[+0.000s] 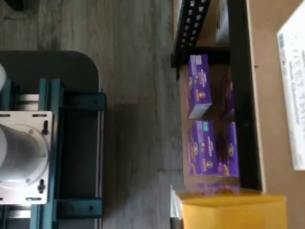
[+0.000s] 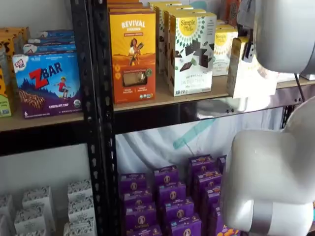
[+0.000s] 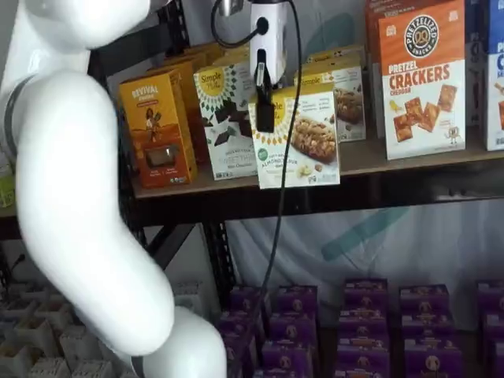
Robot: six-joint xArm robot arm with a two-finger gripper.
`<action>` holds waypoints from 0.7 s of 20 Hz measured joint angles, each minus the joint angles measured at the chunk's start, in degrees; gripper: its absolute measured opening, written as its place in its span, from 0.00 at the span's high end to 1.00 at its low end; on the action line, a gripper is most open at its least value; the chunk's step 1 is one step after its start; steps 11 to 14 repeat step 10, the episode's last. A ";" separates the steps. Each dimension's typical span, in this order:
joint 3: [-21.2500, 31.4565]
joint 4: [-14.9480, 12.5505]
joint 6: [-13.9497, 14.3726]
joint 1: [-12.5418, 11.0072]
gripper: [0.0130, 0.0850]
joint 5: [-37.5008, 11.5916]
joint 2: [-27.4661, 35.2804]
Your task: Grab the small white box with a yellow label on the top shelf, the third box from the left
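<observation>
The small white box (image 3: 299, 138), with a round yellow label near its top and a green mark low down, hangs tilted in front of the top shelf (image 3: 409, 157), its lower edge over the black front rail. My gripper (image 3: 264, 102) comes down from above, and its black fingers are shut on the box's upper left edge. In a shelf view the box (image 2: 251, 73) shows side-on at the shelf's front edge (image 2: 197, 96), partly behind my white arm. In the wrist view a white printed box face (image 1: 293, 90) lies beside a tan surface.
A taller Simple Mills box (image 3: 224, 118) and an orange-yellow Revival box (image 3: 157, 130) stand left of the held box. More cartons stand behind it, and an orange-and-white cracker box (image 3: 421, 79) to the right. Purple boxes (image 3: 362, 323) fill the lower shelf. My white arm (image 3: 79, 197) fills the left.
</observation>
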 joint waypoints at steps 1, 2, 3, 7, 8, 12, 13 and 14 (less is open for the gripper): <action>0.37 -0.08 0.10 0.12 0.72 0.24 -0.48; 0.78 -0.20 0.22 0.25 0.72 0.48 -1.01; 1.13 -0.25 0.30 0.32 0.72 0.60 -1.44; 2.83 -0.22 0.47 0.41 0.72 0.92 -3.47; 3.28 -0.20 0.47 0.39 0.72 1.05 -3.98; 3.57 -0.21 0.45 0.34 0.72 1.18 -4.31; 3.57 -0.21 0.45 0.34 0.72 1.18 -4.31; 3.57 -0.21 0.45 0.34 0.72 1.18 -4.31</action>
